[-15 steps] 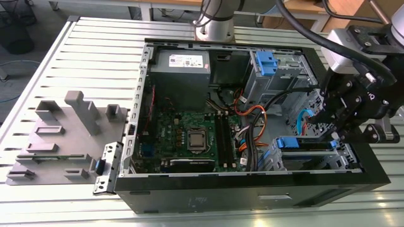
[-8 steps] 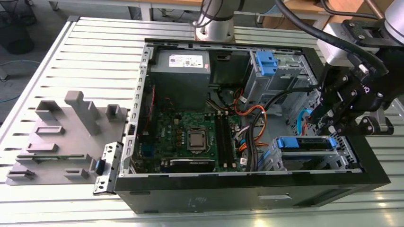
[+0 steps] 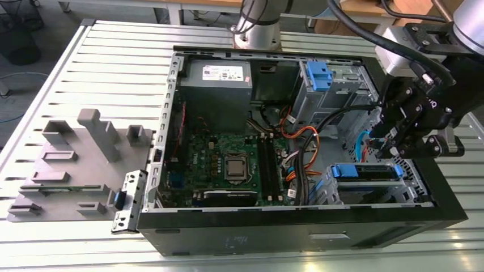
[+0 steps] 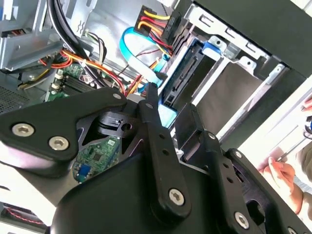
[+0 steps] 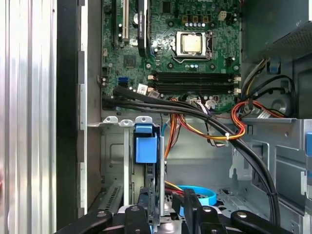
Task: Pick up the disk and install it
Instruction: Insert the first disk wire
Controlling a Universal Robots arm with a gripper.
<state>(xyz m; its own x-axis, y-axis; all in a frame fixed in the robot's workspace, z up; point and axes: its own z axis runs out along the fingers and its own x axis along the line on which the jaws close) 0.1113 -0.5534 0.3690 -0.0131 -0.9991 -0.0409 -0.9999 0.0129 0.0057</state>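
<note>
We are hanging our pincer (image 5: 167, 209) just above the disk (image 3: 368, 171), which is sitting in its slot in a corner of the case (image 3: 264, 232), maybe to push it home, but we cannot tell if the pincer is pinching it.

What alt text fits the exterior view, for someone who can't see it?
A black robot gripper hangs at the exterior view's right edge of an open computer case, next to a blue-framed disk inside it. The case lies on a slatted metal table.
</note>
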